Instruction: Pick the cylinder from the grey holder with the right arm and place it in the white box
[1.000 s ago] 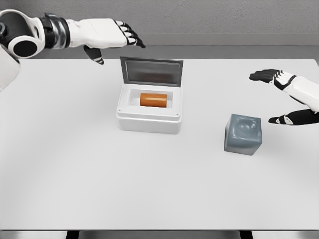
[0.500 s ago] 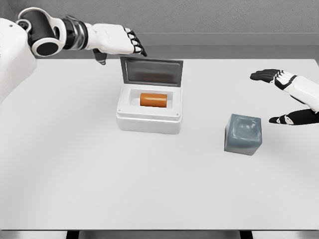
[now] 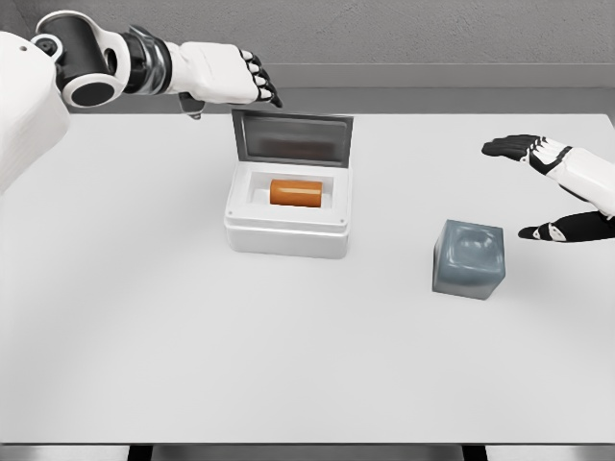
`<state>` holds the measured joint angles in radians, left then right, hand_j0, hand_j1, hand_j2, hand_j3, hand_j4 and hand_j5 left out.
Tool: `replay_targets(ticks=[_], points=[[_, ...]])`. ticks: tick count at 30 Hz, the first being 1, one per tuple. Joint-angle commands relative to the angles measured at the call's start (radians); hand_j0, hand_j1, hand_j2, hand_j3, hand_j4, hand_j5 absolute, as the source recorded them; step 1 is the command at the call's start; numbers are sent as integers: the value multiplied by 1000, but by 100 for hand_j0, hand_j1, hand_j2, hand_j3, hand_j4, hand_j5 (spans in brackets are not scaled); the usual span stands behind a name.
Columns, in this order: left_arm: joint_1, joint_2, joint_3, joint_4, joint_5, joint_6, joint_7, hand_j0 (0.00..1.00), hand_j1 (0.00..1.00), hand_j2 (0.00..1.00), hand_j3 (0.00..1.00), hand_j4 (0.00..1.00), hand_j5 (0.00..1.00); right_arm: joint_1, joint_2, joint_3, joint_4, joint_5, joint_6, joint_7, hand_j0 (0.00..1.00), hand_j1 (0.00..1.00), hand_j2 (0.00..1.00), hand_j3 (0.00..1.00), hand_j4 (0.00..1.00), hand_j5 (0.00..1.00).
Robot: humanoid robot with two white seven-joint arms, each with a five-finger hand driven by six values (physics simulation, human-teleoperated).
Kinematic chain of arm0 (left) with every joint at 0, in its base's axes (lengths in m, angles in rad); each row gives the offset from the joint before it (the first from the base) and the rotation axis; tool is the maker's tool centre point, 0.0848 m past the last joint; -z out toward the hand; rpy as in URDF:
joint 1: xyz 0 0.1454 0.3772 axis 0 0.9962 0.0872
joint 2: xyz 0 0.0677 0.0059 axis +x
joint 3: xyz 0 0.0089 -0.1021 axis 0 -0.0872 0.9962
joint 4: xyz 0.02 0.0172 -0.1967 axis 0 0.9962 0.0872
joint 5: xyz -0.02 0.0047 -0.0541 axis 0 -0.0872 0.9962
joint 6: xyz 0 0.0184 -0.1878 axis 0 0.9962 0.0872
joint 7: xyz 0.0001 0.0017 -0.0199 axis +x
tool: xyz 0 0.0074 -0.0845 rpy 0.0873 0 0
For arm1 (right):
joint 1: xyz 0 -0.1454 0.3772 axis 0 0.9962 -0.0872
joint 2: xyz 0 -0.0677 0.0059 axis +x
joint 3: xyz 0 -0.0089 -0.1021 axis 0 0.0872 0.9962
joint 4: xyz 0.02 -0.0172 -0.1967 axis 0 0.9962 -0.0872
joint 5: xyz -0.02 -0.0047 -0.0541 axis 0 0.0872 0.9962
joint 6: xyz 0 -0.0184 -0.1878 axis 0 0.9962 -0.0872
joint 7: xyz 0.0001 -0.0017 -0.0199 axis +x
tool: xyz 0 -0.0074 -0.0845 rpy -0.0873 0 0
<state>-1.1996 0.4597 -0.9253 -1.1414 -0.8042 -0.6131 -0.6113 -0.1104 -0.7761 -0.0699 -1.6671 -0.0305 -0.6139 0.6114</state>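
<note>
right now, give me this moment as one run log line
cylinder: lying in white box | lid: open | grey holder: empty | right hand: open, right of holder | left hand: open, behind box, holding nothing

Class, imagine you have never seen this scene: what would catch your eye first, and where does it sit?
The orange cylinder stands out, lying on its side inside the open white box with its grey lid raised, at the middle of the white table. To the box's right sits the grey cube-shaped holder, with nothing in it. The left hand hovers behind the box, and the open right hand at the right edge.
</note>
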Motion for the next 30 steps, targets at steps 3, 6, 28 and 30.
replay_targets(ticks=[3,6,28,30], points=[[2,14,-9,-60,-52,2,0,100,100,100,100,100,100,0,0,1,0,-8,3,-1,100,100,100,100,100,100],[2,17,-36,-70,-55,2,0,100,100,100,100,100,100,0,0,1,-3,-8,3,-1,100,100,100,100,100,100],[284,338,145,-205,395,2,0,100,100,100,100,100,100,0,-2,1,-7,-9,3,-1,100,100,100,100,100,100],[285,353,145,-222,396,2,0,100,100,100,100,100,100,0,0,1,-7,-9,3,-1,100,100,100,100,100,100]])
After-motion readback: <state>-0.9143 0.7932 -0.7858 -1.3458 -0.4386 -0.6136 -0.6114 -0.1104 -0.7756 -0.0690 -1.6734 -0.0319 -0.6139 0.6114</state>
